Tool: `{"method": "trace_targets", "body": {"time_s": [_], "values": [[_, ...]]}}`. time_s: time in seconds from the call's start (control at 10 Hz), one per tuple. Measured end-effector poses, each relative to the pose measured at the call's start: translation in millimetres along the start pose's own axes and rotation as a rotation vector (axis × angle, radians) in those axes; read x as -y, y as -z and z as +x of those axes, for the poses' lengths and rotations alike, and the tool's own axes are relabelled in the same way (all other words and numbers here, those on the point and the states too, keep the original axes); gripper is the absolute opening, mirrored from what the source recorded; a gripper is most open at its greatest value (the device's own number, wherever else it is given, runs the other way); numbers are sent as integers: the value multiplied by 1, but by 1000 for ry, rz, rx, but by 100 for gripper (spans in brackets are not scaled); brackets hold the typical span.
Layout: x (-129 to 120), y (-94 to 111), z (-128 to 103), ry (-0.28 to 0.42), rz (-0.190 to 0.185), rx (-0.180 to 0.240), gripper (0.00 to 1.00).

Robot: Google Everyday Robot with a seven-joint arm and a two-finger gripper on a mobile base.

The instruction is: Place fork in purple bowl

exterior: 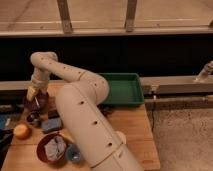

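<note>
on the wooden worktop (135, 125), at the far left, the gripper (35, 97) hangs right over the purple bowl (37, 101). whether its jaws are wide, narrow or holding anything, i cannot tell. the fork itself is not something i can pick out, so the placing looks near its end but unconfirmed. further right sits a green tray (122, 90).

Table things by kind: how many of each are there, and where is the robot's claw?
Bowls: 2, the purple bowl and a reddish-brown bowl with a grey cloth.
Trays: 1, green tray.
Cups: 1, small blue cup.
Round orange items: 1, orange ball.
Total: 5.
The end effector is over the purple bowl.
</note>
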Motion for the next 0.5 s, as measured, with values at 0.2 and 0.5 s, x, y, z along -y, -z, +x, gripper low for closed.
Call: {"method": "trace_targets", "body": {"time_s": [0.2, 0.5], "values": [[-2, 25, -2, 5, 35, 45, 60], [-7, 89, 0, -13, 124, 152, 60]]}}
